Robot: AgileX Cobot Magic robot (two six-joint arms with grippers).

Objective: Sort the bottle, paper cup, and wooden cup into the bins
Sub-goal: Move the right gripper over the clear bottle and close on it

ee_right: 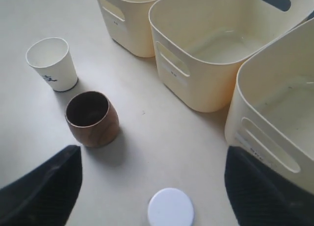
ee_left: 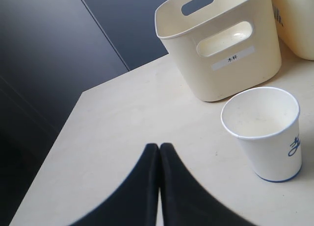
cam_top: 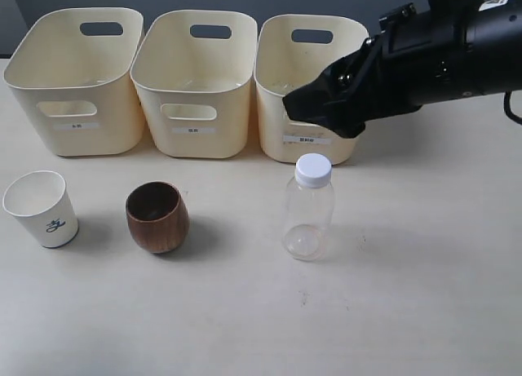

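Note:
The clear bottle [cam_top: 308, 206] with a white cap stands upright in front of the right bin [cam_top: 273, 107]. The brown wooden cup [cam_top: 157, 217] stands to its left, and the white paper cup [cam_top: 42, 209] stands at the far left. My right gripper [cam_top: 322, 115] hovers open above and behind the bottle. In the right wrist view the bottle cap [ee_right: 170, 207] lies below the right gripper [ee_right: 153, 152], between its wide-apart fingers [ee_right: 44, 187]. My left gripper [ee_left: 159, 146] is shut and empty over bare table, beside the paper cup [ee_left: 265, 133]. It is out of the exterior view.
Three cream bins stand in a row at the back: left bin [cam_top: 33, 99], middle bin [cam_top: 155, 107] and the right one; all look empty. The left bin [ee_left: 221, 84] stands close behind the paper cup. The table's left edge [ee_left: 73, 113] runs near the left gripper.

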